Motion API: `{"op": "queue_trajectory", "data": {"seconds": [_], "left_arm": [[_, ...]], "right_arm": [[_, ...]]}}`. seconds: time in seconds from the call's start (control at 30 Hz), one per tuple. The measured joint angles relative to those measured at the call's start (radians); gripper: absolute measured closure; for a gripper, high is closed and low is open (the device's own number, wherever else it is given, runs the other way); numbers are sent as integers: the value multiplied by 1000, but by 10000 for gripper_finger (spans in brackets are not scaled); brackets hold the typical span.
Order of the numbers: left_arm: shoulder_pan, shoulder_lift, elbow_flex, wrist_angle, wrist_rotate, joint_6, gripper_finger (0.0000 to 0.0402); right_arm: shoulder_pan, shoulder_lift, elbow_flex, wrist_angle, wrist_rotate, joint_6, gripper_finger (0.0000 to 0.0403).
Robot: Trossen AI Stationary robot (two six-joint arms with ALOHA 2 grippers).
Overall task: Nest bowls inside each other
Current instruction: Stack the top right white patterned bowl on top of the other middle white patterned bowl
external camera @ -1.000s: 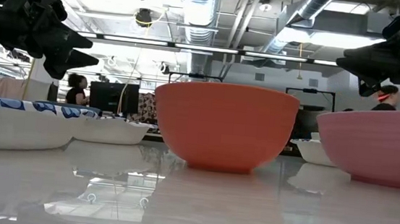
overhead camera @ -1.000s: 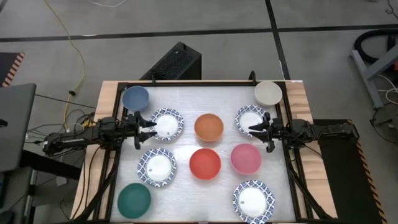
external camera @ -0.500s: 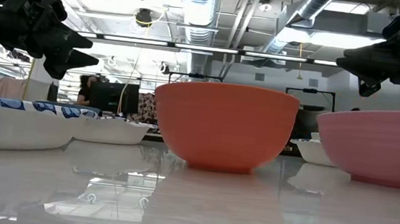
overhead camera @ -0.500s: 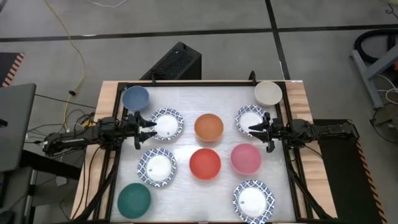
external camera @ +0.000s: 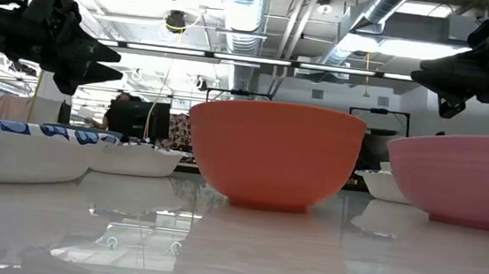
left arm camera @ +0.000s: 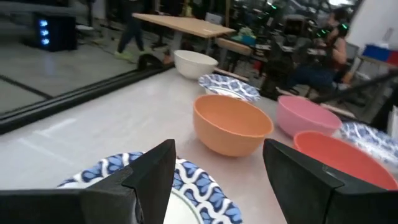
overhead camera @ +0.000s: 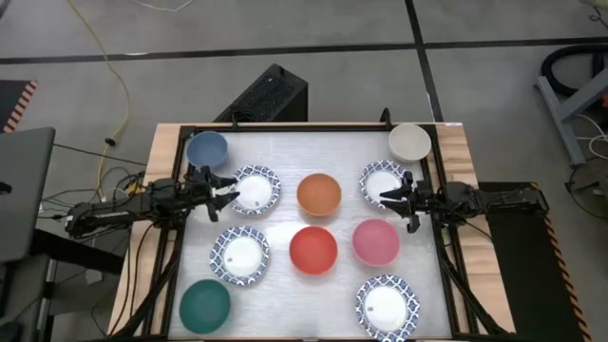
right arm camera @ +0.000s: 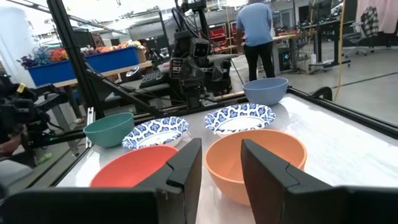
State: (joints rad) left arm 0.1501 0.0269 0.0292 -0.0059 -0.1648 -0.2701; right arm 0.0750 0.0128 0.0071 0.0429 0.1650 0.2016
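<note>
Ten bowls lie spread apart on the white table, none inside another. My left gripper (overhead camera: 226, 189) hangs open and empty over the left rim of a blue-patterned bowl (overhead camera: 254, 190), with the blue bowl (overhead camera: 207, 149) behind it. My right gripper (overhead camera: 390, 199) is open and empty at the rim of another patterned bowl (overhead camera: 384, 179), near the cream bowl (overhead camera: 409, 142). Between the arms sit the orange bowl (overhead camera: 318, 194), red bowl (overhead camera: 313, 250) and pink bowl (overhead camera: 375, 241). The green bowl (overhead camera: 205, 305) and two more patterned bowls (overhead camera: 239, 255) (overhead camera: 387, 306) lie nearer the front.
The wooden table frame (overhead camera: 454, 152) runs along both sides, where the arms' bases stand. A black box (overhead camera: 266, 95) sits on the floor behind the table. A person (right arm camera: 252, 31) stands in the room beyond.
My left gripper has shifted slightly and turned a little over the patterned bowl. The right arm and all bowls have stayed still.
</note>
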Motion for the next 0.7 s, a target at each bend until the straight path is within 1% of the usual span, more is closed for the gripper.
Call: {"op": "queue_trajectory", "data": {"seconds": [0.13,0.23,0.33,0.57,0.63,0.7], "left_arm": [[0,-1,0,6,-1,-62,169],[0,-1,0,6,-1,-91,169],[0,-1,0,9,-1,-93,169],[0,-1,0,29,-8,-100,169],[0,-1,0,56,-5,-138,169],[0,-1,0,113,21,-160,169]], "right_arm": [[0,0,0,32,1,0,269],[0,0,0,106,1,27,269],[0,0,0,157,1,64,269],[0,0,0,237,1,61,269],[0,0,0,239,1,56,269],[0,0,0,243,2,41,269]]}}
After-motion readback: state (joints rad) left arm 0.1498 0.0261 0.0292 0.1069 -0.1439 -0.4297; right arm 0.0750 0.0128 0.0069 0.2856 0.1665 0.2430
